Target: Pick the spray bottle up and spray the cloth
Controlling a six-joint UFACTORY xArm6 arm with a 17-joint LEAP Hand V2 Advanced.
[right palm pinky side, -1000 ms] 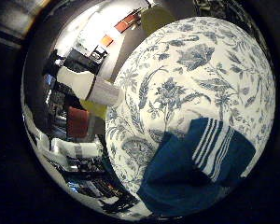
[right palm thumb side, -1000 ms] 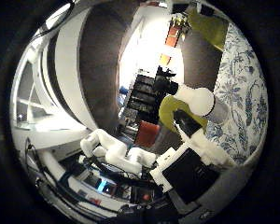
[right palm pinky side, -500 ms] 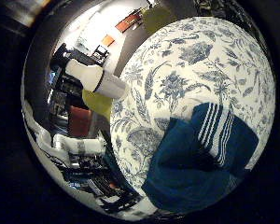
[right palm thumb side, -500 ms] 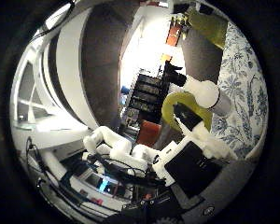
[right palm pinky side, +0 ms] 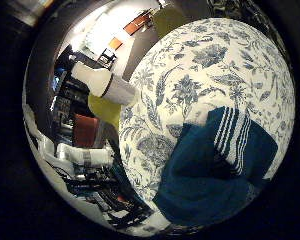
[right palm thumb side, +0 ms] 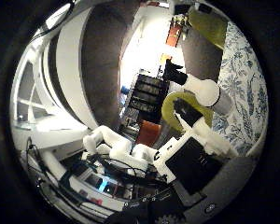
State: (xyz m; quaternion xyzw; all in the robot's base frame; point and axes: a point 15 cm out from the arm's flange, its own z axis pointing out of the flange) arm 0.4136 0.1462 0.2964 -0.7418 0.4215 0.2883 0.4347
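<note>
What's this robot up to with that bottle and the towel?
The robot hand, white and black, is near a white plastic spray bottle standing at the edge of a table covered in a blue-and-white floral cloth. A dark blue towel with white stripes lies on that table. Whether the fingers touch the bottle is unclear.

A lived-in home room: a blue floral tablecloth (right palm pinky side: 190, 95) covers the table, with yellow-green chairs (right palm thumb side: 175, 107), dark shelving (right palm thumb side: 147, 95) and a bright doorway behind.
</note>
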